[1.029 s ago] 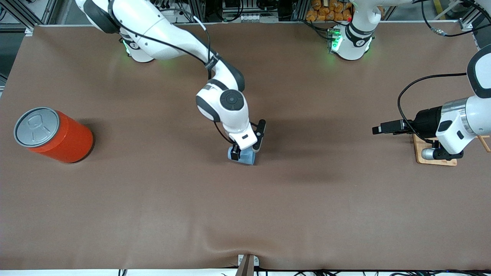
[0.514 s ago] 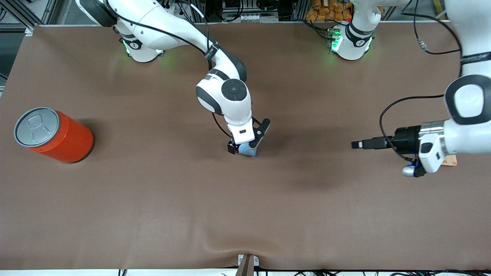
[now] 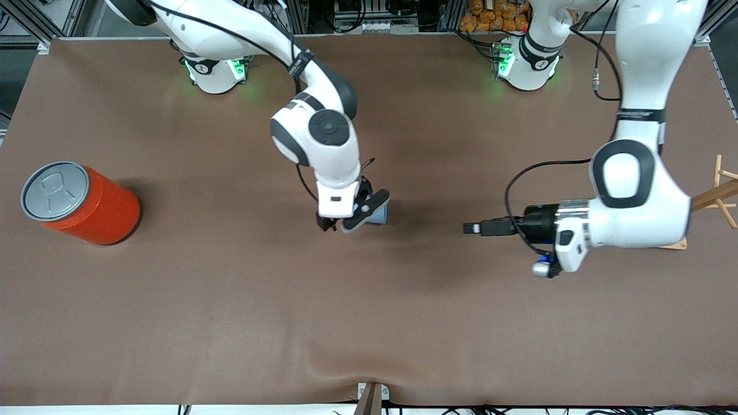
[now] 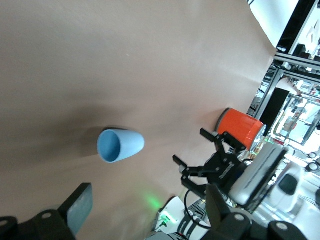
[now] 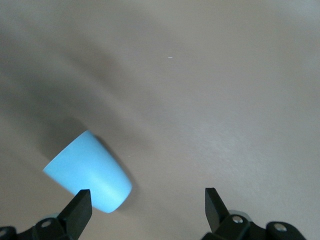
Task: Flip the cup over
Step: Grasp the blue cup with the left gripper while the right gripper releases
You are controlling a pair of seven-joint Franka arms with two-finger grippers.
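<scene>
The light-blue cup (image 3: 379, 215) lies on its side on the brown table mat, near the middle. In the right wrist view the cup (image 5: 87, 172) lies close to one finger (image 5: 80, 206) and is not touched. My right gripper (image 3: 341, 222) is open and empty, just above the cup and partly hiding it. In the left wrist view the cup (image 4: 120, 145) shows its open mouth. My left gripper (image 3: 471, 228) is open and empty, higher than the cup and pointing at it from the left arm's end. The left gripper (image 4: 148, 210) is well apart from the cup.
A large orange can (image 3: 81, 202) with a grey lid stands at the right arm's end of the table; it also shows in the left wrist view (image 4: 240, 132). A wooden peg stand (image 3: 718, 193) sits at the left arm's end, partly hidden by the left arm.
The right gripper has risen. The left arm has swung from the wooden stand toward the cup.
</scene>
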